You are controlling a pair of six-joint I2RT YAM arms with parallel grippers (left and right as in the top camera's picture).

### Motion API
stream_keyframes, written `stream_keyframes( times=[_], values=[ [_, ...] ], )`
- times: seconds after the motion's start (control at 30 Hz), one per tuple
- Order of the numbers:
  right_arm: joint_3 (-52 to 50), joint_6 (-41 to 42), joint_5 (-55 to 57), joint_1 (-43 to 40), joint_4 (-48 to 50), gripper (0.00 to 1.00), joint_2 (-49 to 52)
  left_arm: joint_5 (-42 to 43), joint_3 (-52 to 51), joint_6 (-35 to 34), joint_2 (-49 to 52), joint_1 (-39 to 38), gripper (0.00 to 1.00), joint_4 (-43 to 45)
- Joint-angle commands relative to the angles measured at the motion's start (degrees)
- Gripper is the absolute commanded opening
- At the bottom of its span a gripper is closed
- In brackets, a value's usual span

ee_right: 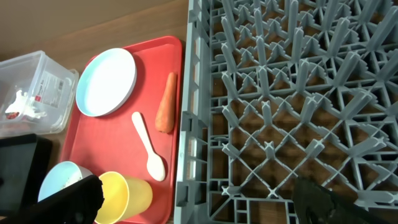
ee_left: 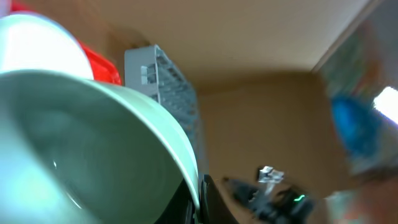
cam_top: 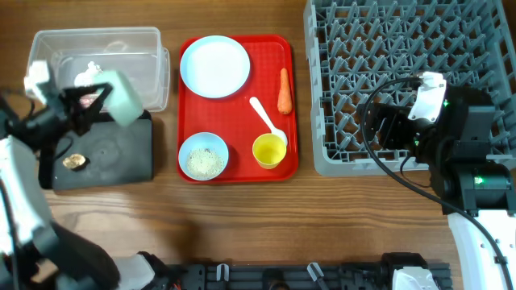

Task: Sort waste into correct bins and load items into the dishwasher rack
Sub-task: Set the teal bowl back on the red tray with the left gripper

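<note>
My left gripper [cam_top: 103, 97] is shut on the rim of a mint bowl [cam_top: 122, 97] and holds it tilted in the air over the near edge of the clear tub [cam_top: 48, 44] and the black tray [cam_top: 113, 153]. In the left wrist view the bowl [ee_left: 81, 143] fills the left side, its rim pinched in the gripper [ee_left: 198, 204]. Crumpled white and red waste [cam_top: 87, 74] lies in the tub, and a brown food lump [cam_top: 74, 162] on the black tray. My right gripper [cam_top: 373, 126] hangs open and holds nothing over the dishwasher rack [cam_top: 451, 32], near its front left corner [ee_right: 205, 186].
On the red tray [cam_top: 242, 173] are a pale blue plate [cam_top: 214, 66], a carrot [cam_top: 284, 90], a white spoon [cam_top: 267, 119], a yellow cup [cam_top: 269, 151] and a bowl with rice [cam_top: 203, 155]. The right wrist view shows the same plate [ee_right: 106, 81], carrot [ee_right: 165, 102], spoon [ee_right: 149, 146] and cup [ee_right: 127, 196].
</note>
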Motion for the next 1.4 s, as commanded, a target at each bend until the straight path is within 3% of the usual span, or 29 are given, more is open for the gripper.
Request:
stream_keyframes(
  times=[0.0, 0.3, 0.5, 0.8, 1.03, 1.23, 1.37],
  values=[
    [1.1, 0.4, -0.9, 0.2, 0.2, 1.0, 0.4, -16.3, 2.8, -8.1, -5.7, -10.2, 0.04, 5.6],
    [1.1, 0.4, -0.9, 0.2, 0.2, 1.0, 0.4, -68.6, 2.8, -9.0, -2.7, -45.1, 0.04, 12.5],
    [1.1, 0.4, -0.9, 0.2, 0.2, 0.99, 0.4, -88.5, 2.8, -8.4, 7.6, -59.0, 0.04, 12.5],
    [1.1, 0.4, -0.7, 0.2, 0.2, 1.0, 0.4, -90.1, 2.8, -8.4, 19.3, -63.2, 0.04, 15.0],
    [1.1, 0.4, -0.7, 0.2, 0.7, 1.0, 0.4, -83.7, 2.8, -8.6, 20.2, -63.4, 0.04, 14.8],
    [1.1, 0.4, -0.7, 0.2, 0.5, 1.0, 0.4, -83.4, 2.6, -8.6, 20.5, -63.4, 0.04, 14.4],
    [1.1, 0.4, -0.7, 0.2, 0.3, 1.0, 0.4, -83.4, 2.6, -8.6, 20.8, -63.4, 0.15, 13.7]
  ],
)
